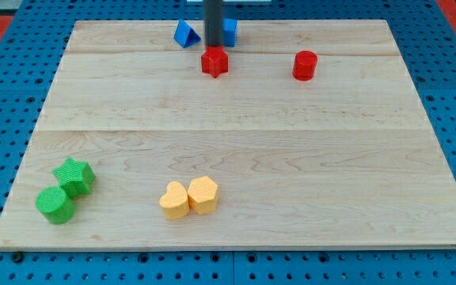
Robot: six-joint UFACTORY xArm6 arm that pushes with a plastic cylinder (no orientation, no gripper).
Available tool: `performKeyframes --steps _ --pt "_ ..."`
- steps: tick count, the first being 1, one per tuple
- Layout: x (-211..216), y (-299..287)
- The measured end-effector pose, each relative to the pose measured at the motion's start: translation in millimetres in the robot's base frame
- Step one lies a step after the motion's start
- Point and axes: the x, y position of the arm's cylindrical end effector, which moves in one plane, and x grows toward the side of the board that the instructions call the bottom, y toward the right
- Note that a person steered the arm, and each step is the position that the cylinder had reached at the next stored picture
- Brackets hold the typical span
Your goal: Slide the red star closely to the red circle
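Note:
The red star [214,62] lies near the view's top, a little left of centre on the wooden board [236,150]. The red circle [305,65] stands to its right at about the same height, with a wide gap between them. My tip [213,47] comes down from the view's top and ends right at the star's upper edge, touching or nearly touching it.
A blue triangle [185,34] and a blue block [229,32] sit behind the rod at the board's top edge. A green star [75,176] and green circle [55,204] lie at bottom left. A yellow heart [175,200] and yellow hexagon [203,195] lie at bottom centre.

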Motion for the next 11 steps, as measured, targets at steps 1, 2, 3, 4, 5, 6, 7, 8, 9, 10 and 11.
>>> performKeyframes --steps 1,2,3,4,5,6,7,8,9,10,11 --pt "17.2 -42.8" --pt "27.7 -24.1" --pt "44.0 11.6" --pt "58.9 61.1" --pt "91.3 73.3" --pt "120.7 74.3" --pt "120.7 87.1" --pt "130.8 116.8" --pt "147.4 119.0" --pt "158.2 116.3" --pt "161.7 99.7"
